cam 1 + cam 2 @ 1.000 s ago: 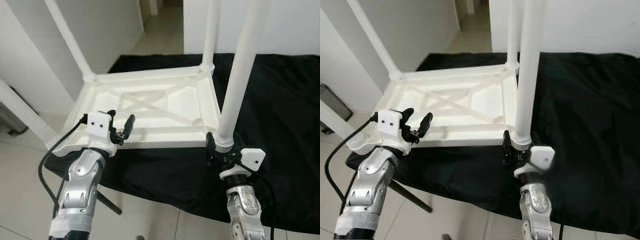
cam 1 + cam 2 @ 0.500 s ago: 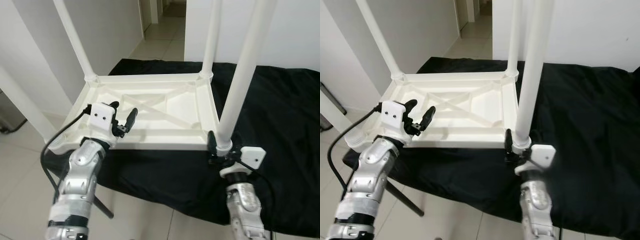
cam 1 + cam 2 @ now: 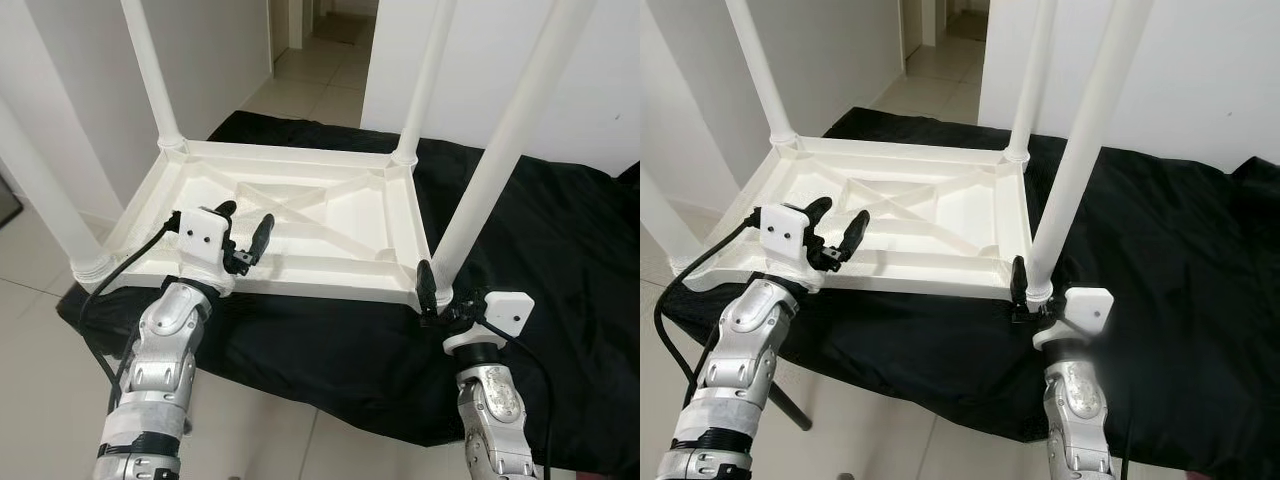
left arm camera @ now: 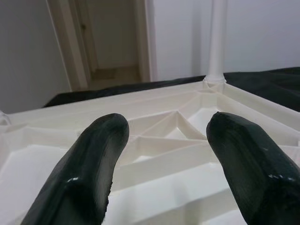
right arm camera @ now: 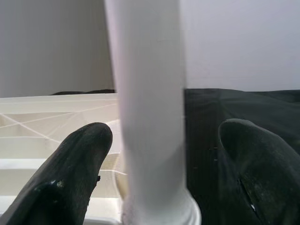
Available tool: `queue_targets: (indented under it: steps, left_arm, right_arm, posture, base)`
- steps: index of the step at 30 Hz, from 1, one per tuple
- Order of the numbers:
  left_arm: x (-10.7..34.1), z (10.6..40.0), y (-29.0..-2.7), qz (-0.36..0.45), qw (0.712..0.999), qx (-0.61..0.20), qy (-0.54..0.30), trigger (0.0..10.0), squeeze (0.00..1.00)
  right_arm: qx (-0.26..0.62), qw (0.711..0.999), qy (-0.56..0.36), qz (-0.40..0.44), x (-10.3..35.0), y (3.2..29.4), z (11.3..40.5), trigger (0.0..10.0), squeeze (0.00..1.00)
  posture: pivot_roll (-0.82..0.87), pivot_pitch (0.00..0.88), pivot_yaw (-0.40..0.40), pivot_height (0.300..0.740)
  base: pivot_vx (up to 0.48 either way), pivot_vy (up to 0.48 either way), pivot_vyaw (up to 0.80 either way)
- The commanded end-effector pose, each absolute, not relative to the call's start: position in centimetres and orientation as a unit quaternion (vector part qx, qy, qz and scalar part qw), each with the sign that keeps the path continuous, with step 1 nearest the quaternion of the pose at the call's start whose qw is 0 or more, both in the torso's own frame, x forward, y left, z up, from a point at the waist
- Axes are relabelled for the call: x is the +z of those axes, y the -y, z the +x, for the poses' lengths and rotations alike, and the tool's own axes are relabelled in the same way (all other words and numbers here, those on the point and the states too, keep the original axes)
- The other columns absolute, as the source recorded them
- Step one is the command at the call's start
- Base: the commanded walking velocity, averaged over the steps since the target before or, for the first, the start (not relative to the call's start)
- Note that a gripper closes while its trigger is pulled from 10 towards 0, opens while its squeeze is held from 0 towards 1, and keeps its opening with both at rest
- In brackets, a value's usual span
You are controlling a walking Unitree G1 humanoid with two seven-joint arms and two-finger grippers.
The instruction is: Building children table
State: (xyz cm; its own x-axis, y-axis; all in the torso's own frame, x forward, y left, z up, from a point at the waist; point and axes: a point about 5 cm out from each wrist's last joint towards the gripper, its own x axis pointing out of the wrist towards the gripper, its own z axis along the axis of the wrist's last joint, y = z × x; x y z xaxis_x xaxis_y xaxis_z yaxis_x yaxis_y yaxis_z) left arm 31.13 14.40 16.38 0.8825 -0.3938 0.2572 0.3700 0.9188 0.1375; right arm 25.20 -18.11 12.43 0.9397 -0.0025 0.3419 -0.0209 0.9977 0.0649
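A white plastic children's table (image 3: 330, 215) lies upside down on a black cloth, its ribbed underside facing up and legs standing upward. My left gripper (image 3: 245, 218) is open just above the near rim of the tabletop, its fingers (image 4: 93, 159) spread with nothing between them. My right gripper (image 3: 437, 295) is open at the base of the near right leg (image 3: 500, 150). That leg (image 5: 150, 93) stands between the two fingers (image 5: 79, 164) with a gap on each side. The near left leg (image 3: 40, 190) rises at the left corner.
The black cloth (image 3: 560, 250) covers the support under the table and spreads wide to the right. Light tiled floor (image 3: 40, 330) lies at left and below. White walls flank a hallway (image 3: 320, 40) behind. A dark rod (image 3: 790, 408) slants below the cloth's edge.
The whole picture has shifted, so the camera has moved and shows more of the table from above. Both grippers keep their places at the near rim and at the near right leg.
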Motion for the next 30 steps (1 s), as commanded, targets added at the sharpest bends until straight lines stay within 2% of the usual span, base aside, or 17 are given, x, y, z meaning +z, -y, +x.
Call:
queue_targets:
  steps: [1, 30]
  left_arm:
    - [16.1, 31.3, -14.8, 0.031, 0.981, -0.129, 0.140, 10.0, 0.00]
    - [16.6, 31.8, -15.9, 0.044, 0.982, -0.104, 0.154, 10.0, 0.00]
  right_arm:
    - [0.004, 0.985, 0.167, 0.031, 12.3, 18.3, 25.0, 10.0, 0.00]
    - [-0.013, 0.985, 0.170, 0.025, 12.9, 19.2, 25.4, 10.0, 0.00]
  posture:
    - [-0.05, 0.042, -0.055, 0.740]
    - [-0.03, 0.046, -0.045, 0.740]
  base:
    - [0.000, 0.000, 0.00]
    - [0.000, 0.000, 0.00]
